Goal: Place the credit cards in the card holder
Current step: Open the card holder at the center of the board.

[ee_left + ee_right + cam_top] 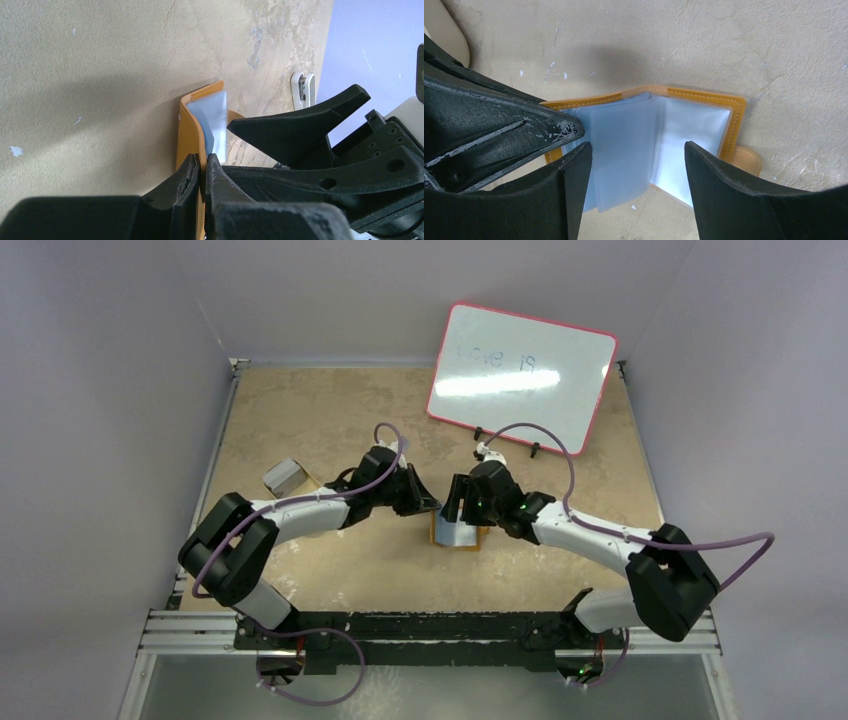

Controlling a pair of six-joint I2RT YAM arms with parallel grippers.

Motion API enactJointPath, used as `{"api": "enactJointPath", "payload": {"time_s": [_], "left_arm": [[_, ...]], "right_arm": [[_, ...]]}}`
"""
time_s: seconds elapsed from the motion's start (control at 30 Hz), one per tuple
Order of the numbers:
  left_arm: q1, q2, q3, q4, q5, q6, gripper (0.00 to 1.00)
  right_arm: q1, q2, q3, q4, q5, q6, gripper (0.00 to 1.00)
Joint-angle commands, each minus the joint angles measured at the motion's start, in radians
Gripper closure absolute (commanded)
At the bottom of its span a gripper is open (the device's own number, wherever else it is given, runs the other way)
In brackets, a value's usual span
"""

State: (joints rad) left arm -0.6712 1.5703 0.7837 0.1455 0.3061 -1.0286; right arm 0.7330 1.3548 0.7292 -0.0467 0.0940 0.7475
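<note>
The orange-brown card holder [458, 536] lies open on the table between both arms. My left gripper [201, 162] is shut on its left cover [189, 130], holding that edge raised. Pale blue, see-through leaves [624, 140] fill the card holder [729, 125], and one sticks out past its near edge. I cannot tell a credit card apart from these leaves. My right gripper [638, 150] hovers open just above the leaves, one finger on each side, with nothing gripped. The tan snap tab [744, 160] pokes out at the right.
A pink-framed whiteboard [520, 375] stands at the back right. A grey block [283, 476] sits at the left beside my left arm. A pale part of my left arm shows in the right wrist view. The two grippers are almost touching over the holder.
</note>
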Motion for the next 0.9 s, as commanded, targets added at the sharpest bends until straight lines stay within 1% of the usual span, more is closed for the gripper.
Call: {"api": "enactJointPath", "payload": {"time_s": [0.0, 0.17, 0.23, 0.33, 0.57, 0.67, 0.7, 0.77, 0.87], "left_arm": [[-0.007, -0.038, 0.034, 0.065, 0.023, -0.009, 1.0], [-0.007, -0.033, 0.037, 0.064, 0.026, -0.011, 1.0], [-0.007, -0.033, 0.042, 0.044, 0.024, -0.001, 1.0], [-0.006, -0.034, 0.051, 0.009, 0.012, 0.023, 1.0], [-0.006, -0.027, 0.06, -0.037, -0.014, 0.05, 1.0], [-0.007, -0.024, 0.059, -0.036, -0.016, 0.045, 1.0], [-0.007, -0.024, 0.059, -0.034, -0.016, 0.042, 1.0], [-0.007, -0.027, 0.051, -0.019, -0.018, 0.032, 1.0], [-0.007, -0.022, 0.035, 0.013, -0.02, 0.012, 1.0]], "right_arm": [[0.002, -0.006, 0.018, 0.028, 0.006, -0.002, 0.3], [0.002, 0.01, 0.02, -0.016, 0.054, -0.003, 0.3], [0.001, 0.02, 0.025, -0.077, 0.13, -0.001, 0.3], [-0.001, 0.028, 0.037, -0.161, 0.204, -0.002, 0.31], [-0.003, 0.011, 0.102, -0.357, 0.306, 0.027, 0.33], [-0.002, -0.012, 0.146, -0.398, 0.353, 0.022, 0.35], [0.006, -0.022, 0.162, -0.4, 0.354, 0.017, 0.37], [0.027, -0.049, 0.177, -0.367, 0.286, 0.014, 0.39], [0.062, -0.094, 0.155, -0.243, 0.175, 0.018, 0.42]]}}
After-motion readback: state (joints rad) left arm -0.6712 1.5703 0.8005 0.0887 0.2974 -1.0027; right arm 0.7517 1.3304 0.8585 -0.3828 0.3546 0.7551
